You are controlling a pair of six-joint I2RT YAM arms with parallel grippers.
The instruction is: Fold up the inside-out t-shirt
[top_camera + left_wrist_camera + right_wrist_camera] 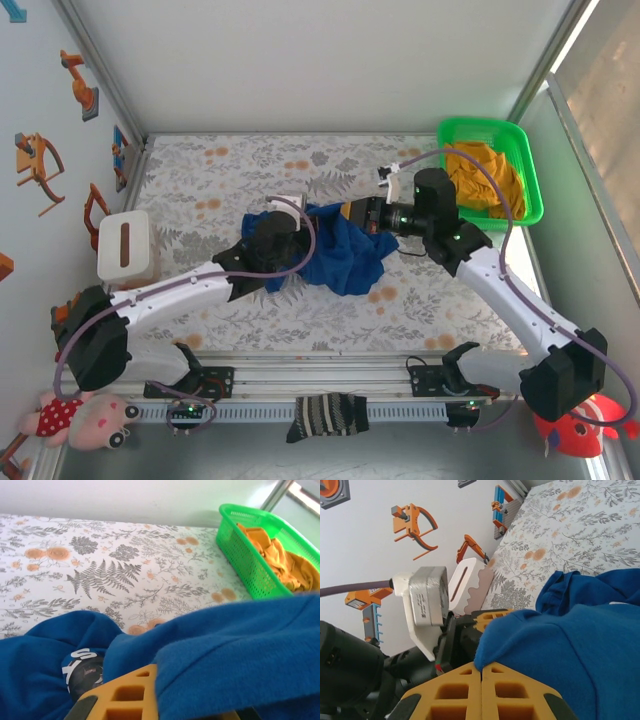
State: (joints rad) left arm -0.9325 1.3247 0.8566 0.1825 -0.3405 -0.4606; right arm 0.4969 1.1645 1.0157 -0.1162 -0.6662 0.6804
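The inside-out t-shirt (345,255) is a royal-blue, wrinkled bunch in the middle of the floral table. My left gripper (298,228) is at its upper middle and my right gripper (352,212) is at its upper edge, close together. In the right wrist view the right gripper (481,671) has its yellow fingers pressed together on a fold of the t-shirt (570,645). The left gripper (495,616) is right behind that, also closed against the cloth. In the left wrist view the t-shirt (240,650) drapes over the left gripper (165,700), and one yellow finger (125,695) shows.
A green basket (527,150) with orange-yellow cloth (485,175) stands at the far right corner. A white tissue box (127,248) sits at the left edge. A striped sock (328,415) hangs on the front rail, and plush toys (85,420) lie at the near corners.
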